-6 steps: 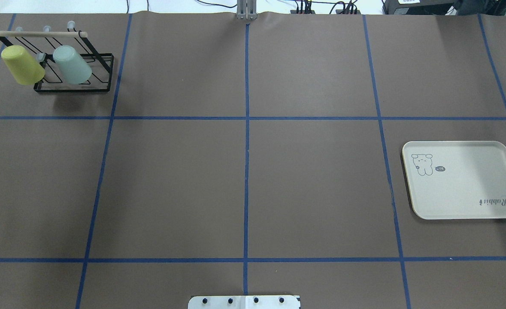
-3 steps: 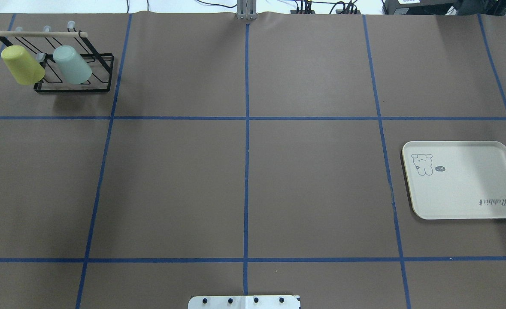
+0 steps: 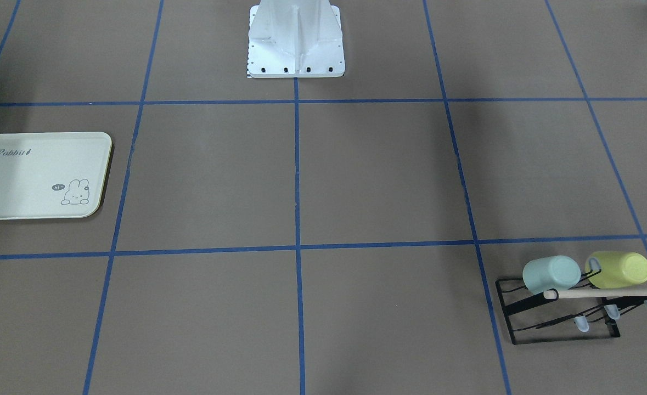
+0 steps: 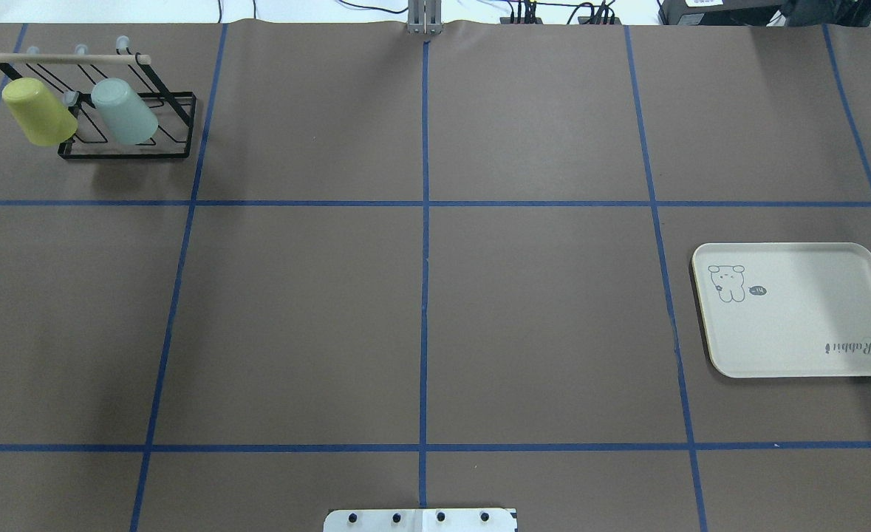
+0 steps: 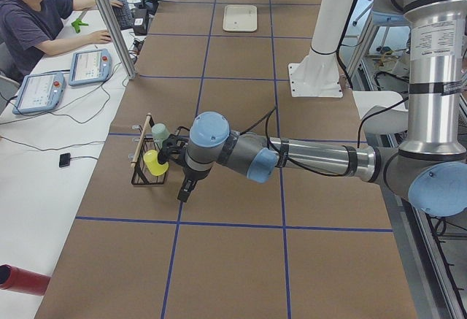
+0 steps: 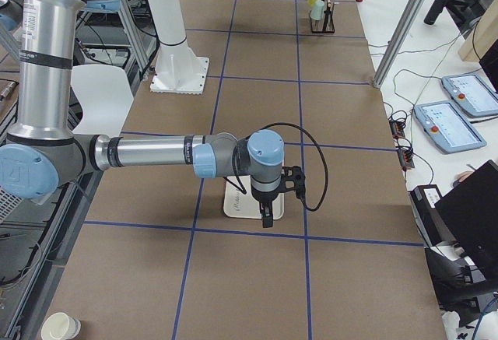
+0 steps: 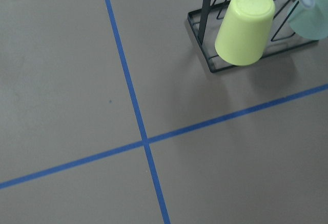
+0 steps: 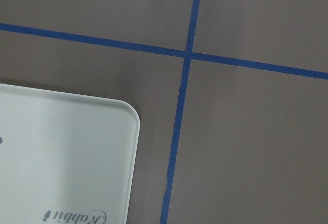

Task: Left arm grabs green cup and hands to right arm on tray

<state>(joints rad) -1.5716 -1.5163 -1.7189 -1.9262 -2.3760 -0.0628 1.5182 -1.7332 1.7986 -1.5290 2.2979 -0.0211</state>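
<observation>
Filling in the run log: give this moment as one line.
green cup: hanging on rack beside yellow cup, untouched | left gripper: near rack, state unclear | right gripper: near tray, state unclear

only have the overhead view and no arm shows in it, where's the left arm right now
observer: the left arm reaches out above the table toward the rack; the left side view shows the left gripper hanging short of it.
operator: open or shut
observer: cannot tell from that side view. its wrist camera sees the yellow-green cup whole, and only an edge of the green cup.
operator: and the right arm
observer: the right arm is stretched out too, with the right gripper above the tray; its wrist camera shows one tray corner.
</observation>
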